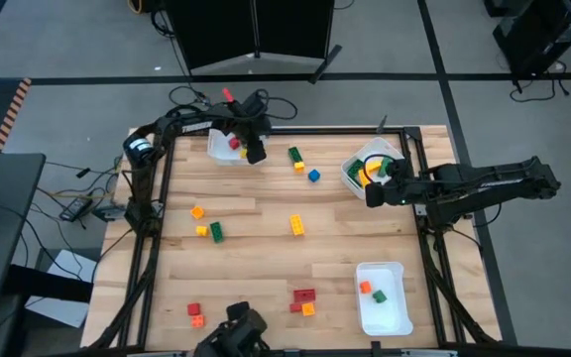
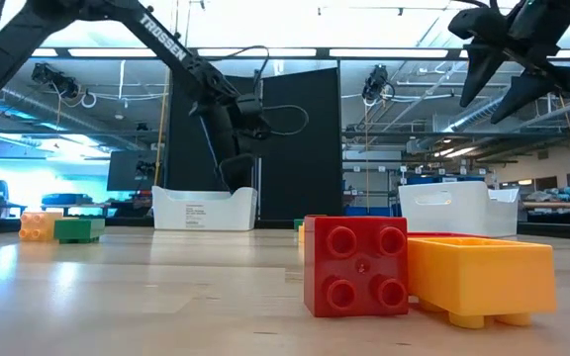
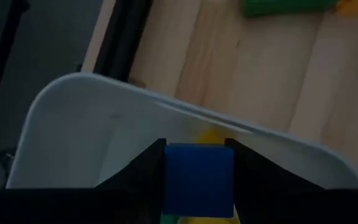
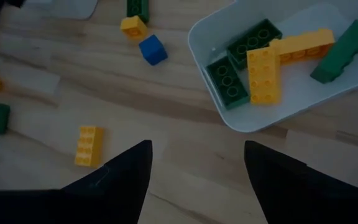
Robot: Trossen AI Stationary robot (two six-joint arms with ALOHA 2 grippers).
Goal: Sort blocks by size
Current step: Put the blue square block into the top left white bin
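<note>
My left gripper (image 3: 197, 165) is shut on a small blue block (image 3: 199, 186) above the far-left white bin (image 1: 222, 147), which also shows in the left wrist view (image 3: 104, 124). A yellow block (image 3: 209, 135) lies in that bin. My right gripper (image 4: 194, 168) is open and empty, high above the table beside the far-right bin (image 4: 303, 93), which holds long green and yellow bricks. Loose blocks lie on the table: green (image 1: 294, 154), yellow (image 1: 299, 166), blue (image 1: 313, 176), yellow (image 1: 296, 225). My left gripper pinches the blue block by two opposite sides (image 3: 169, 180) between its two fingers (image 3: 146, 177). The fingers point down from above. The block is lifted clear over the bin's inside.
A third white bin (image 1: 383, 297) at the near right holds an orange and a green block. More blocks lie at the left (image 1: 216, 231) and near edge: red (image 1: 305, 296) and orange (image 1: 197, 320). The red (image 2: 356, 267) and orange (image 2: 478, 279) blocks fill the low view's foreground.
</note>
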